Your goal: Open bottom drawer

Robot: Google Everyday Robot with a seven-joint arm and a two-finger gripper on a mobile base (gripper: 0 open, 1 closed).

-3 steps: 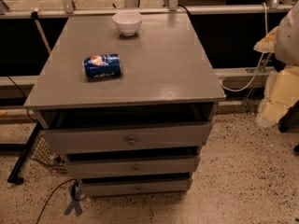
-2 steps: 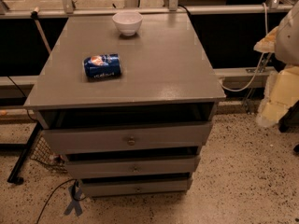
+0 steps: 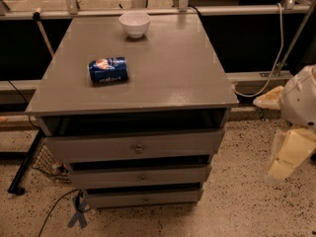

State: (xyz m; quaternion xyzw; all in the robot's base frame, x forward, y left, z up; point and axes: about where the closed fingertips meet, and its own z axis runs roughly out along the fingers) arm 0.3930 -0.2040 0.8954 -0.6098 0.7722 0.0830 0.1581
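Note:
The grey cabinet (image 3: 163, 83) has three drawers stacked at its front. The bottom drawer (image 3: 123, 198) is the lowest and shallowest, with a small round knob (image 3: 145, 200) at its centre, and its front sits close to the cabinet. My gripper (image 3: 285, 158) hangs as cream-coloured parts below the white arm (image 3: 301, 100) at the right edge. It is level with the upper drawers, well to the right of the cabinet, and touches nothing.
A blue soda can (image 3: 108, 70) lies on its side on the cabinet top, and a white bowl (image 3: 135, 23) stands at the back. The middle drawer (image 3: 113, 177) and top drawer (image 3: 98, 148) sit above. Cables (image 3: 59, 211) and a wire basket (image 3: 47, 162) lie on the floor at the left.
My arm and gripper have dropped lower at the right side. The cabinet, drawers, can and bowl have not moved.

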